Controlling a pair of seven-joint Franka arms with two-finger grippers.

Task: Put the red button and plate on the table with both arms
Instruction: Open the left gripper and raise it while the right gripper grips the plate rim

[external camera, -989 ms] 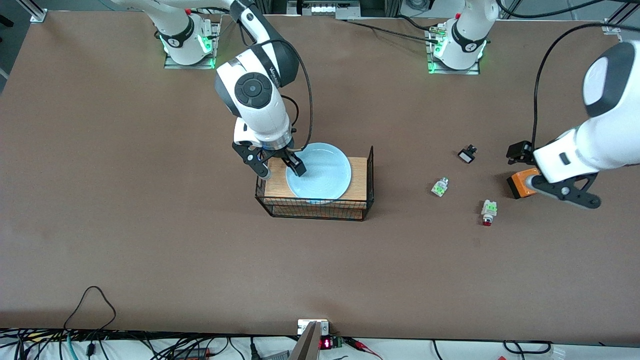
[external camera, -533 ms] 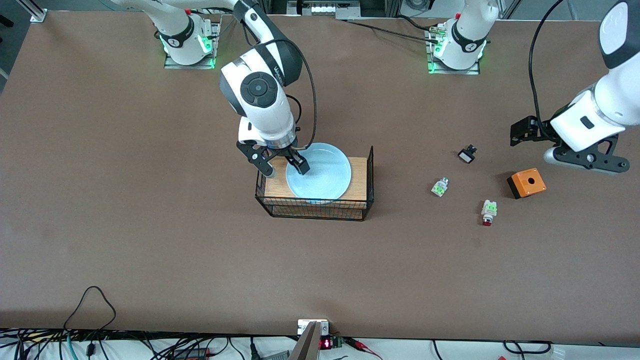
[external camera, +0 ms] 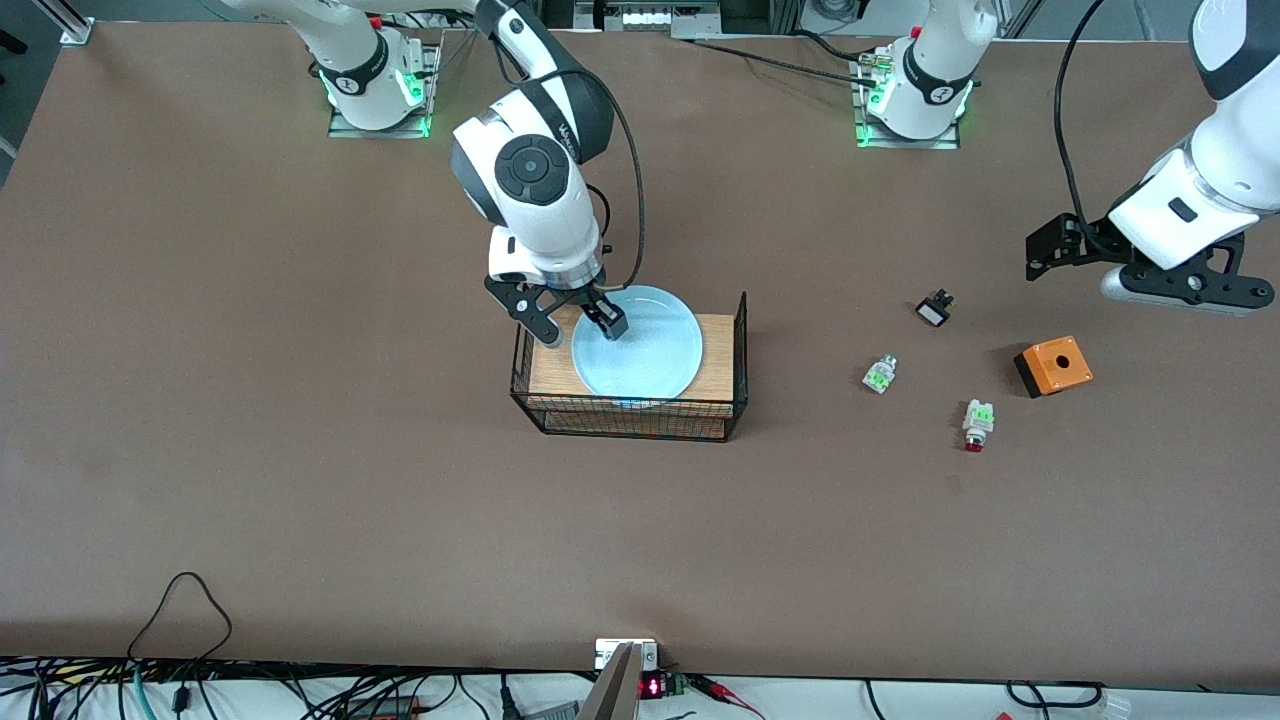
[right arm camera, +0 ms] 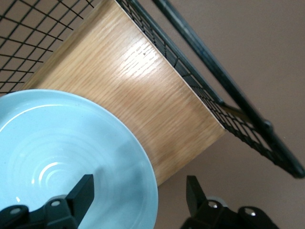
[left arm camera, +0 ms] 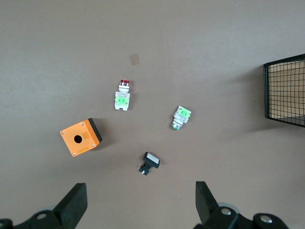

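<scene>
The pale blue plate (external camera: 645,350) lies on the wooden-topped wire rack (external camera: 630,418) at mid-table. My right gripper (external camera: 580,333) is open just above the plate's rim at the right arm's end of the rack, one finger over the plate, the other outside it. In the right wrist view the plate (right arm camera: 57,162) edge runs between the fingers of the right gripper (right arm camera: 139,196). The red button (external camera: 976,424) lies on its side on the table (external camera: 300,450); it also shows in the left wrist view (left arm camera: 123,94). My left gripper (external camera: 1185,292) (left arm camera: 140,206) is open and empty, high over the table.
An orange box with a hole (external camera: 1052,366) (left arm camera: 80,137), a green-and-clear part (external camera: 879,374) (left arm camera: 181,117) and a small black switch (external camera: 934,308) (left arm camera: 150,163) lie around the red button. The rack has a raised wire wall (external camera: 742,345) at the left arm's end.
My left gripper has risen and drawn back from the orange box toward its base, which uncovers the box. My right gripper has shifted slightly along the plate's rim, still open.
</scene>
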